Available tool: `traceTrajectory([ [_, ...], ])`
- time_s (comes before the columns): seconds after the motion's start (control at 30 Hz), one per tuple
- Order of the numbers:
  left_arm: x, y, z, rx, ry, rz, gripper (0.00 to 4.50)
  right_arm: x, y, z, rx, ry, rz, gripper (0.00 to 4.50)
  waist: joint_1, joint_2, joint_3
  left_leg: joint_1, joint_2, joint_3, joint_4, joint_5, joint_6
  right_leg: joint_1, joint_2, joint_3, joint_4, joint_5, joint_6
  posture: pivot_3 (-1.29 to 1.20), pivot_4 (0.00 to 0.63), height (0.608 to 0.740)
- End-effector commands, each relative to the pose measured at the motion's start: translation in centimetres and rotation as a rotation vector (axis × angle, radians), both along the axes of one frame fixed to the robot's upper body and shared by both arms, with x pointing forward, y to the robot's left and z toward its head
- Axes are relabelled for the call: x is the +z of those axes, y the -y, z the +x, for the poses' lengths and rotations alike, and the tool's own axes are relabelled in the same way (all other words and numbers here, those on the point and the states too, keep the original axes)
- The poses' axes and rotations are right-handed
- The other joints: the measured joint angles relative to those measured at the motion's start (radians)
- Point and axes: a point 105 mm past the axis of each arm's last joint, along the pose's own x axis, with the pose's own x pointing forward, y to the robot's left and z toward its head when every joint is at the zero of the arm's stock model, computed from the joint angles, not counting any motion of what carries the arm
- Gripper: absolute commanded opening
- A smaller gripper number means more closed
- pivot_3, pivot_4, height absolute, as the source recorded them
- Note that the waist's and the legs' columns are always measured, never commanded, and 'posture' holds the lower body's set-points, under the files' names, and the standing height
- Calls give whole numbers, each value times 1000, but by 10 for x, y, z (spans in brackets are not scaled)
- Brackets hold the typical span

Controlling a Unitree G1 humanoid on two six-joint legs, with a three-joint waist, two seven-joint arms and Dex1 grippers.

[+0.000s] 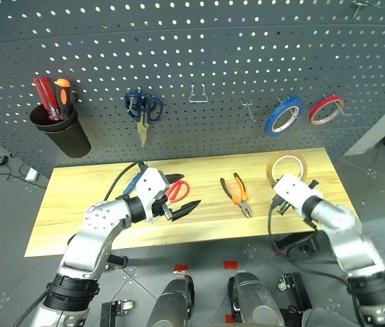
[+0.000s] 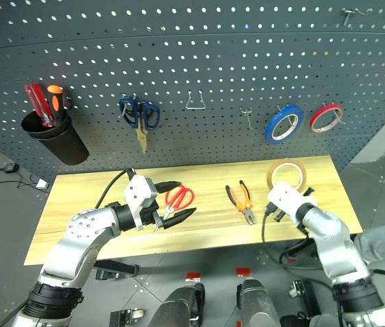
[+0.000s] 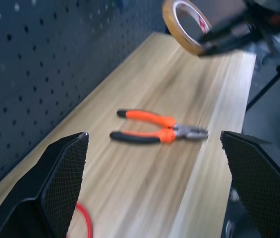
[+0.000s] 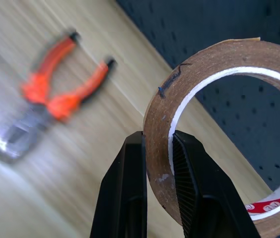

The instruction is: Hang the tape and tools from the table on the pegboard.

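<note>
Right gripper (image 4: 157,148) pinches the tan tape roll (image 4: 214,124) above the workbench (image 1: 97,204); left gripper (image 1: 178,197) spread, empty. Pliers (image 1: 236,194), red scissors (image 1: 177,191) unhung.

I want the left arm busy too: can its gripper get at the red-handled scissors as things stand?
Probably yes. The left gripper hangs open just above the red-handled scissors on the table, and nothing lies between them. The pliers lie well apart.

We see the pliers (image 4: 45,94) smeared by blur at upper left; the tape (image 4: 219,134) runs off the right edge — in the eye views the red-handled scissors (image 1: 176,191) sit partly behind the left claw (image 1: 178,197).
</note>
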Motion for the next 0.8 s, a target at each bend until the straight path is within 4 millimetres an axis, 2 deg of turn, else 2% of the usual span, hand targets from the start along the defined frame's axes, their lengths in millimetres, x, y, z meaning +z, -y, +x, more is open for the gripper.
traceTrajectory([
  [0.03,33,1,7,14,71,-124,4500,60,-40,-10,102,346,-17,445,-5,0,0,0,0,0,1,0,0,0,0,1,0,1,1,-279,177,740],
  [0.1,41,-1,13,31,71,-162,4500,66,-49,-1,119,372,-16,445,-11,0,0,1,0,0,1,1,-1,0,1,1,0,4,3,-284,173,740],
  [0.2,48,-1,19,25,67,-171,4500,77,-55,26,146,410,-24,445,-16,-2,-1,6,0,1,1,3,-1,4,2,4,-1,7,4,-277,171,740],
  [0.4,50,-3,20,18,80,-136,4500,90,-65,67,192,442,-30,445,-19,-3,-2,6,5,10,0,5,0,1,8,15,0,12,2,-252,170,740],
  [0.53,46,-5,18,30,73,-121,4500,86,-76,84,228,411,-46,444,-27,-3,-2,5,11,17,0,5,-1,-3,14,20,-2,13,1,-240,171,740],
  [0.63,42,-9,15,42,63,-108,4500,83,-80,87,238,389,-27,444,-39,-3,-2,3,13,20,-2,5,-1,-7,14,22,-1,13,1,-232,174,740],
  [0.67,39,-11,14,51,58,-100,4500,82,-81,85,245,380,-15,1163,-42,-3,-2,3,13,20,-2,5,-1,-7,14,22,-1,13,1,-232,174,740],
  [0.8,24,-26,9,82,36,-33,4500,72,-82,69,264,335,7,2350,-45,-3,-2,3,13,22,-1,5,-1,-8,15,24,-1,13,1,-233,188,740],
])
